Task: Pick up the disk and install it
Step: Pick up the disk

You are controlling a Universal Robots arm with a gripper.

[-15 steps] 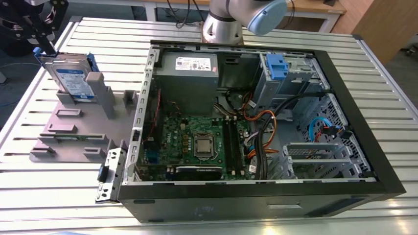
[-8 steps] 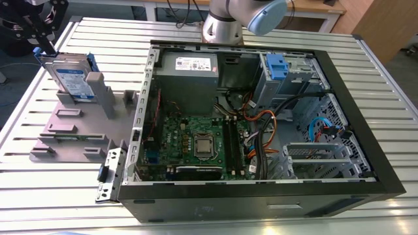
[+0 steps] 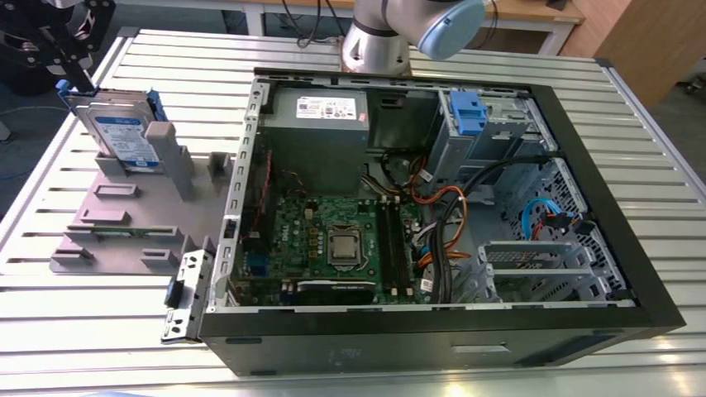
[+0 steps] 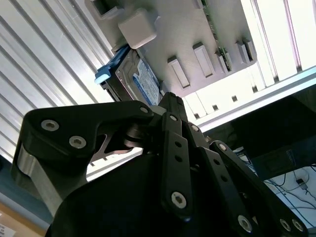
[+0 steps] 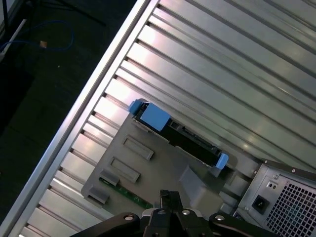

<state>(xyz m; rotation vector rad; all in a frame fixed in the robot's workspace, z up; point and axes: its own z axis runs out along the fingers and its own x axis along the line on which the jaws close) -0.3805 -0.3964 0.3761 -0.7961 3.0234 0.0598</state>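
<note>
The disk stands upright in the grey holder, near the table's far corner on the exterior view's left. The gripper hangs just above it.

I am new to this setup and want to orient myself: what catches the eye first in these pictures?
The open computer case with its green motherboard dominates the slatted table. At the exterior view's left, the disk stands upright in a grey holder, with the gripper close by.
</note>
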